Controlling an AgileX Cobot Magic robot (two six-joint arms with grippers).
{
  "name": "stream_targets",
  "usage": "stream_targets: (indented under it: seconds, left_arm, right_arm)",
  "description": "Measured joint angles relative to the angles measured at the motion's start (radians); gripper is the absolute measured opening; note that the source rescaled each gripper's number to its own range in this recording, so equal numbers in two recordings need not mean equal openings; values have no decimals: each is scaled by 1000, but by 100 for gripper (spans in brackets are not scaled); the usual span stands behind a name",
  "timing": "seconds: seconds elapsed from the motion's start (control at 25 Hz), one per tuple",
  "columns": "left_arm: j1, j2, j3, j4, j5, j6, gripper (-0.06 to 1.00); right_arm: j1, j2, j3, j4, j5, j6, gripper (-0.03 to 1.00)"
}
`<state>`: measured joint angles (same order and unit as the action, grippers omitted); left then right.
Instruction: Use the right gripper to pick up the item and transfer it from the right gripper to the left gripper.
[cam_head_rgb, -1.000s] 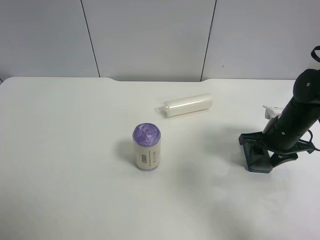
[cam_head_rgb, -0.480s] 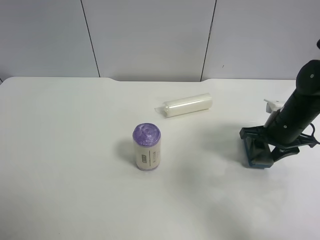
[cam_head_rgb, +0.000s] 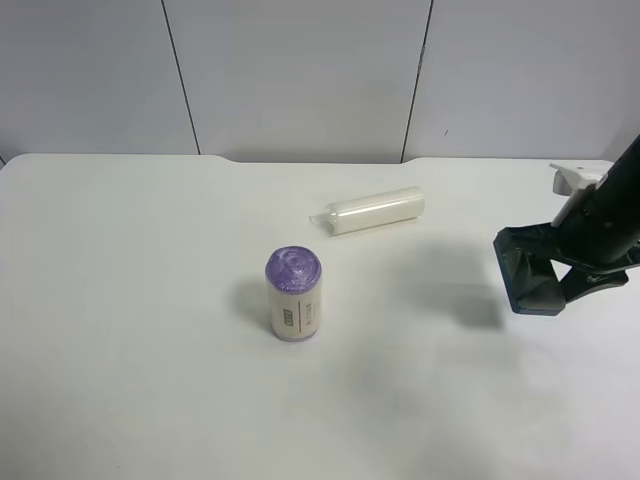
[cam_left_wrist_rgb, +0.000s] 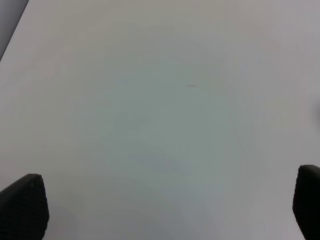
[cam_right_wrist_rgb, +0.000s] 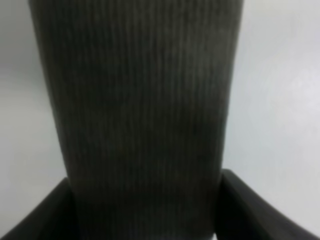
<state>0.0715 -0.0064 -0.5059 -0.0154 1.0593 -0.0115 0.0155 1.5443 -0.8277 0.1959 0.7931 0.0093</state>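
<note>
The item (cam_head_rgb: 524, 270), a flat block with a dark grey felt face and a blue-teal base, is held off the table at the exterior high view's right, and its shadow lies on the table to its left. The right gripper (cam_head_rgb: 538, 274), black with a white bracket, is shut on it. In the right wrist view the item's grey ribbed felt (cam_right_wrist_rgb: 140, 100) fills the picture between the right gripper's (cam_right_wrist_rgb: 147, 210) fingers. The left gripper (cam_left_wrist_rgb: 165, 207) shows only in the left wrist view, open and empty over bare white table.
A purple-topped cylinder (cam_head_rgb: 294, 295) stands upright near the middle of the white table (cam_head_rgb: 150, 350). A white tube (cam_head_rgb: 372, 210) lies on its side behind it. A grey panelled wall stands behind the table's far edge.
The right gripper has risen and moved toward the view's right with the item in it. The item's shadow now lies apart from it. The cylinder and tube have not moved.
</note>
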Motion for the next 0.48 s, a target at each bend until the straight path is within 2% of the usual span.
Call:
stream_targets:
  seconds: [0.2, 0.48]
  left_arm:
    - [0, 0, 0, 0, 0, 0, 100]
    - [0, 0, 0, 0, 0, 0, 100]
  right_arm:
    - [44, -91, 0, 30, 52, -43, 2]
    - [219, -182, 0, 23, 132, -62, 2]
